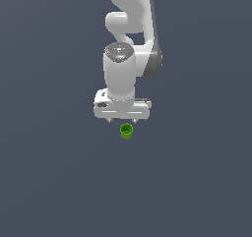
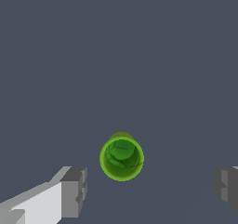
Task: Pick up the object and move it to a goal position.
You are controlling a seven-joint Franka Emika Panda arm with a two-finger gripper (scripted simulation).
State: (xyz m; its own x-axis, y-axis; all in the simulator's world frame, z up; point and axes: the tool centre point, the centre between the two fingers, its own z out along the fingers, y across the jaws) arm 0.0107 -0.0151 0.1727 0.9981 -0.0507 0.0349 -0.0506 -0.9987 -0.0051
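Observation:
The object is a tiny bright green cup point(image 1: 126, 131) with a hollow top, standing upright on the dark grey floor just in front of the white gripper in the exterior view. It also shows in the wrist view point(image 2: 122, 157), seen from above. My gripper point(image 1: 123, 121) hangs over it, open and empty. In the wrist view the gripper point(image 2: 151, 188) has its two grey fingertips point(image 2: 74, 191) wide apart, one on each side of the cup, and neither touches it. How high the fingertips are above the floor is not clear.
A flat dark grey floor point(image 1: 49, 182) fills both views. The white arm point(image 1: 130, 29) rises behind the gripper in the exterior view. No other object shows.

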